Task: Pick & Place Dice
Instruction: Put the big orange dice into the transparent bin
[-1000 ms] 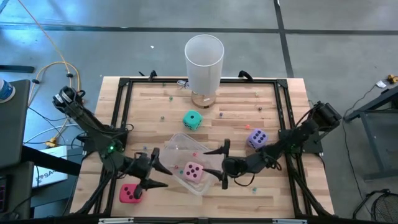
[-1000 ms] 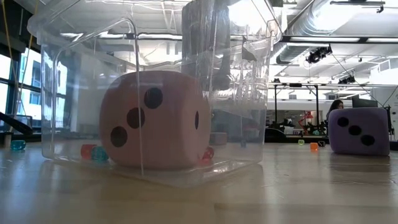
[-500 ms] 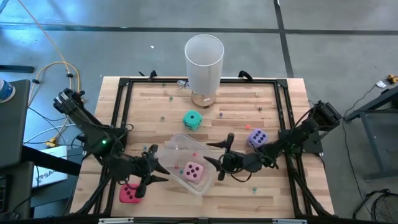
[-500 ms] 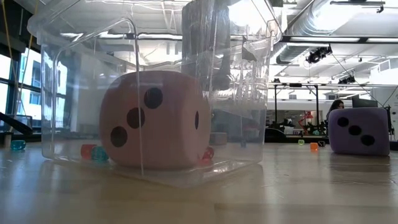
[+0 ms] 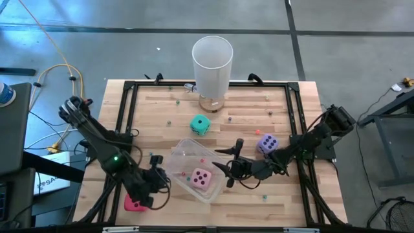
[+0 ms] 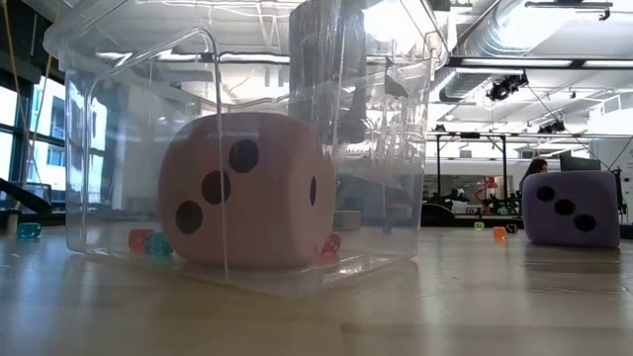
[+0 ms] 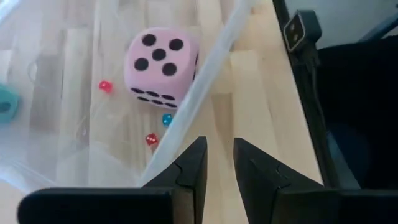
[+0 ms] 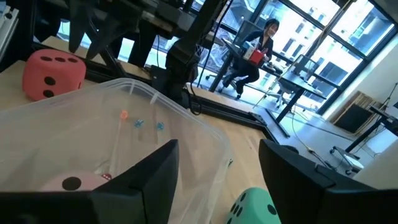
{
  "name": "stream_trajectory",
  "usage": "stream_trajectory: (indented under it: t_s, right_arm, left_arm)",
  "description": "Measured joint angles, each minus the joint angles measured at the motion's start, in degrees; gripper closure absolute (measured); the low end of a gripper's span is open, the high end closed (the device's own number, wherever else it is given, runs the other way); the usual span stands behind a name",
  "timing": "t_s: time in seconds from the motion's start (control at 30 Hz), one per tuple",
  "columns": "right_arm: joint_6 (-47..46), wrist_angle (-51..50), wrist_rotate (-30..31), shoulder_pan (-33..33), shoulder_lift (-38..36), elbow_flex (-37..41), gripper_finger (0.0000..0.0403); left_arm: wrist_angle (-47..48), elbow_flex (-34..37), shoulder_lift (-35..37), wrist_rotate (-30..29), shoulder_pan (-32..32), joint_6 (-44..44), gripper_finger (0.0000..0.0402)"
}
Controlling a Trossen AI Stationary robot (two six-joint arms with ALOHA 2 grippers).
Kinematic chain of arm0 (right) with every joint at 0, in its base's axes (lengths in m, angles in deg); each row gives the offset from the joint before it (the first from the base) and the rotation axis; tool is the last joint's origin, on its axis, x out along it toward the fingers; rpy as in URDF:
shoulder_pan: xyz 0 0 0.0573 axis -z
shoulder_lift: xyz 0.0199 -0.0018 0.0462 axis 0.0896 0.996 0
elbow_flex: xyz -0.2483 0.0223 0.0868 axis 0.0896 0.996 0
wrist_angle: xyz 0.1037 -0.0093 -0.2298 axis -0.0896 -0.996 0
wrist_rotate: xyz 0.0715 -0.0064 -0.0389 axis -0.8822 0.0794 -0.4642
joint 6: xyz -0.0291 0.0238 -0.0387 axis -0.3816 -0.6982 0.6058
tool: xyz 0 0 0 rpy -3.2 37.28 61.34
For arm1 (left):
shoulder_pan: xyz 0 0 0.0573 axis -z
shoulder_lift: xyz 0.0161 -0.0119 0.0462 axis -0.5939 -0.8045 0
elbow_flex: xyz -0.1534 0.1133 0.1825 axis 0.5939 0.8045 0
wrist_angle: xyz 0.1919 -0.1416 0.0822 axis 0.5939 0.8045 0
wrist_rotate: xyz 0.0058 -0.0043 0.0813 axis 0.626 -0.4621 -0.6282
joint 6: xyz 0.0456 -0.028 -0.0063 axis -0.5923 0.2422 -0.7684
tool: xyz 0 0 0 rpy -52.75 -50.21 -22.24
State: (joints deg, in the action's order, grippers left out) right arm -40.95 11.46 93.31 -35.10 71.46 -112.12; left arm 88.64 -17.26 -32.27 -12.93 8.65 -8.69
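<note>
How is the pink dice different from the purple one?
The pink dice sits inside the clear box; the purple dice sits on the bare wooden table. The pink dice shows five dots on top; the purple shows six. Both are soft-looking cubes with dark dots.

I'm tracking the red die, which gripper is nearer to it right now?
Left. The left gripper sits right beside the red die; the right gripper is across the clear bin from it.

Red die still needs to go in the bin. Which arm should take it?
Left. The left gripper hangs beside the red die, near the clear bin. The right gripper is across the bin, closer to the purple die.
</note>
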Motion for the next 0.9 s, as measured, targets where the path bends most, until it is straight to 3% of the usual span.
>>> stream_trajectory:
  t_s: [0.4, 0.63, 0.77, 0.9]
  right_arm:
    - [0.0, -0.1, 0.0, 0.1, 0.0, 0.0, 0.0209]
    - [0.0, -0.5, 0.0, 0.1, 0.0, 0.0, 0.0211]
    - [0.0, -0.6, 0.0, 0.1, 0.0, 0.0, 0.0211]
    - [0.0, -0.6, 0.0, 0.1, 0.0, 0.0, 0.0211]
  left_arm:
    - [1.4, 0.0, -1.7, 3.8, -2.8, 6.2, 0.0324]
    - [1.5, 0.0, -1.7, 16.6, -2.6, -9.2, 0.0318]
    - [1.6, 0.0, -1.7, 22.9, -3.3, -8.9, 0.0318]
    - [1.8, 0.0, -1.7, 23.1, -3.8, -8.5, 0.0318]
